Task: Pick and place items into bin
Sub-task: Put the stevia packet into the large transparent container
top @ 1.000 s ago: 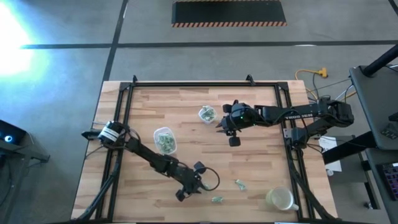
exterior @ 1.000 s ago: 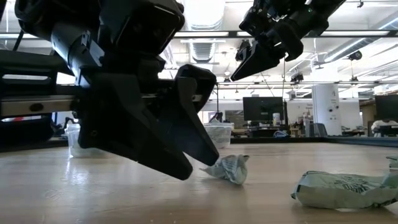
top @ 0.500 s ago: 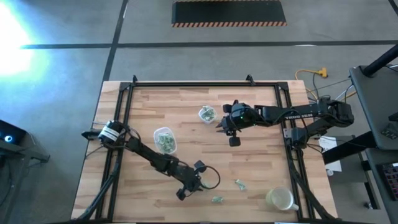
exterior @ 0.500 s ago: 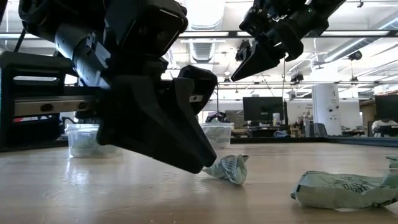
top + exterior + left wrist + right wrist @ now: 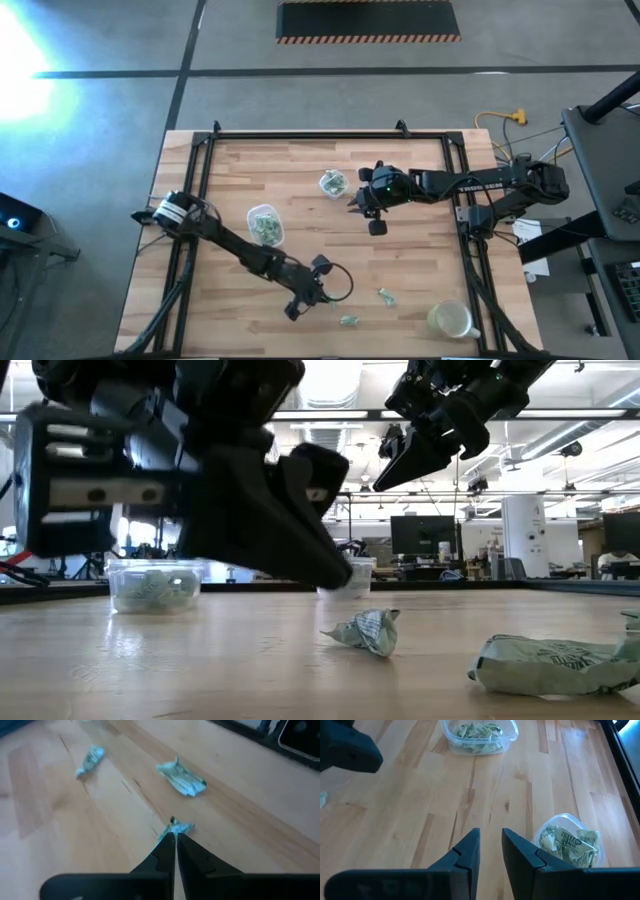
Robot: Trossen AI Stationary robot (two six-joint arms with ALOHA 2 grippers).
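Two loose items: two green-and-white wrapped pieces lie on the bare wood near the front edge of the bench, toward its right corner, one [image 5: 386,295] a little farther in, the other [image 5: 349,320] closer to the edge
Third item: a small wrapped piece [image 5: 176,826] lies on the wood beyond the very tips of the left arm's fingers, as the left wrist view shows
Left gripper [image 5: 296,310]: it is near the front edge of the bench, about the middle; its fingers are closed together above the small wrapped piece, and in the low view the piece lies on the wood
Right gripper [image 5: 353,203]: it hovers above the middle of the bench, just beside one clear container; the fingers [image 5: 465,851] stand a little apart and nothing is between them
Bins: a clear container [image 5: 264,226] left of the middle and a second clear container [image 5: 332,183] nearer the back edge, both already with green wrapped pieces inside
Other thing: a pale cup [image 5: 451,320] stands at the front right corner
Step in hand: I judge that the pick is still to be made and the carry to a bin comes after it
Next move: the left arm needs to open, close on the small piece, lift it clear of the wood, go over the rim of the nearer container, and only there open; the grip is only on a thin corner, so the piece could slip on the way
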